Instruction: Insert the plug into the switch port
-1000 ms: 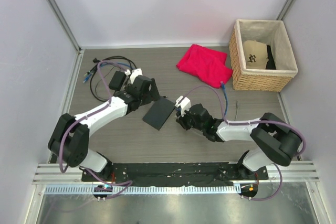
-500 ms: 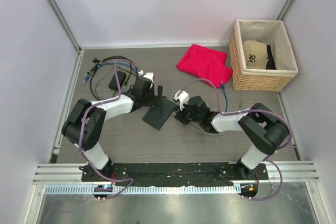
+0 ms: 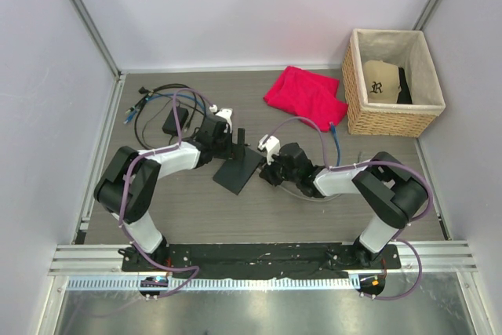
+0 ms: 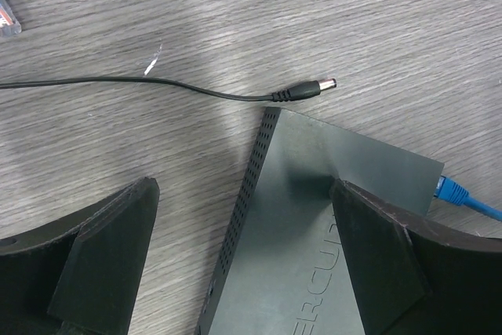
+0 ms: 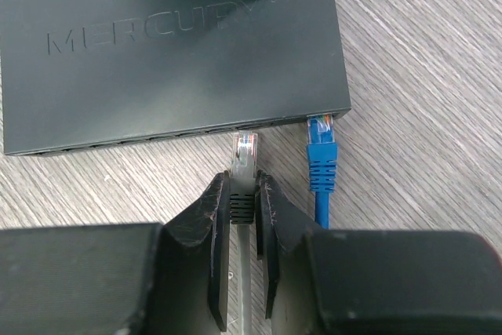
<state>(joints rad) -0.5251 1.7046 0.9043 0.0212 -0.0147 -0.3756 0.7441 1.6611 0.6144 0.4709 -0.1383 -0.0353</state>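
The switch (image 3: 238, 170) is a flat dark grey box marked MERCURY, lying on the table. It also shows in the left wrist view (image 4: 329, 256) and the right wrist view (image 5: 172, 60). My right gripper (image 5: 245, 194) is shut on a clear plug (image 5: 245, 151) with a grey boot and grey cable. The plug's tip is just short of the port edge. A blue plug (image 5: 321, 154) sits at the end port beside it. My left gripper (image 4: 241, 186) is open and straddles the switch's side edge. One of its fingers (image 4: 376, 256) rests on the switch's top.
A black barrel plug (image 4: 314, 88) on a thin cord lies just past the switch's far corner. A black power brick with coiled cords (image 3: 172, 119) is at the back left. A red cloth (image 3: 306, 96) and a wicker basket (image 3: 392, 119) holding a cap are at the back right.
My left gripper has come down and turned at the switch, still open. My right gripper has moved slightly left and closer to the port edge with the plug.
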